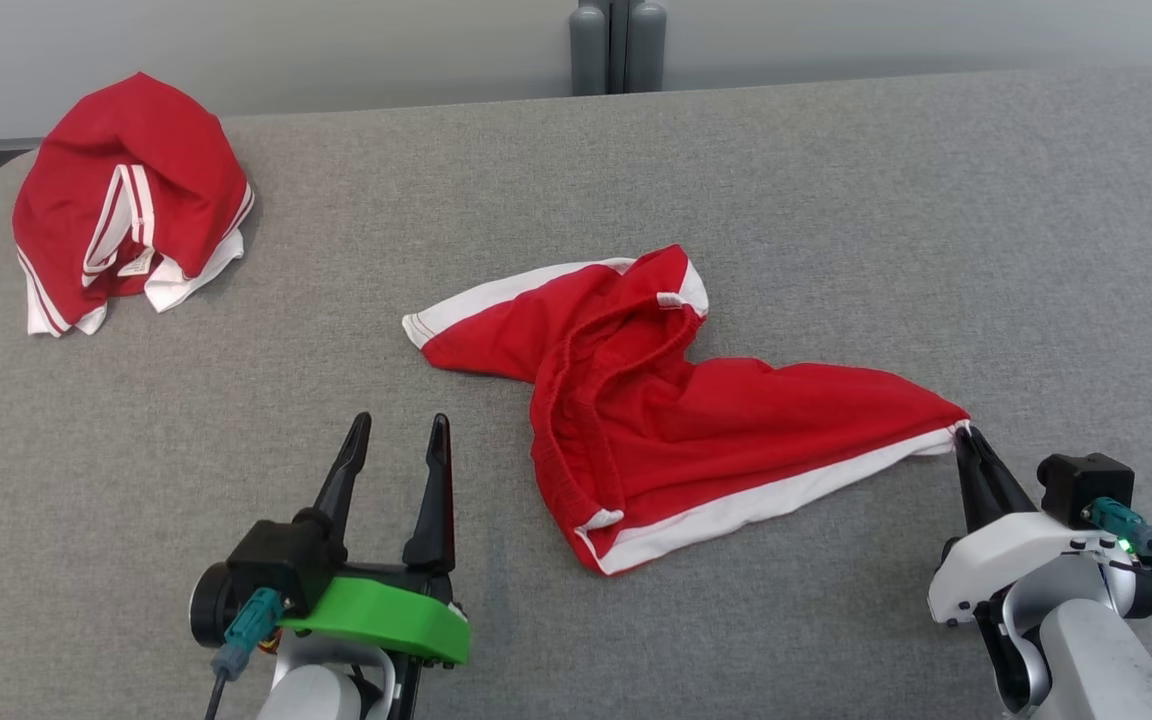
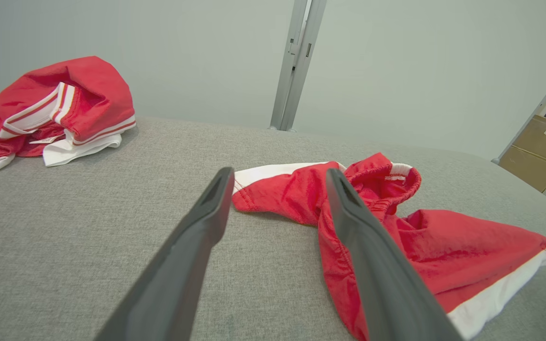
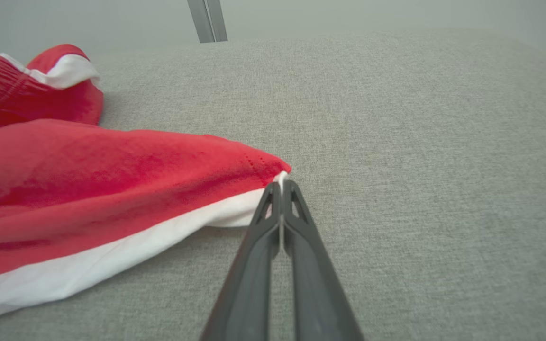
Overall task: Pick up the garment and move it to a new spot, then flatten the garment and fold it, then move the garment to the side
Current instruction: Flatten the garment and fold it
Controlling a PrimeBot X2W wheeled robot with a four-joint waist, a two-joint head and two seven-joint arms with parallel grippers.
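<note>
Red cloth with white trim, the garment [image 1: 676,420] lies crumpled near the middle of the grey fabric table [image 1: 836,200] in the head view. Its elastic waistband is bunched toward twelve o'clock, one white-edged leg reaches out to ten o'clock and another is stretched toward four o'clock. At that four o'clock corner the right gripper [image 1: 964,432] has its two dark fingers pressed together on the white hem, pinching the very tip of the cloth. The right wrist view shows the fingers [image 3: 301,246] meeting with a sliver of white between them. The left gripper [image 1: 402,422] sits at seven o'clock, fingers spread wide with nothing between them, near the garment's waistband edge but apart from it. A second red garment [image 1: 126,200] with white stripes is heaped at ten o'clock by the table's far corner, well apart. A grey post [image 1: 618,45] stands beyond the table at twelve o'clock.
</note>
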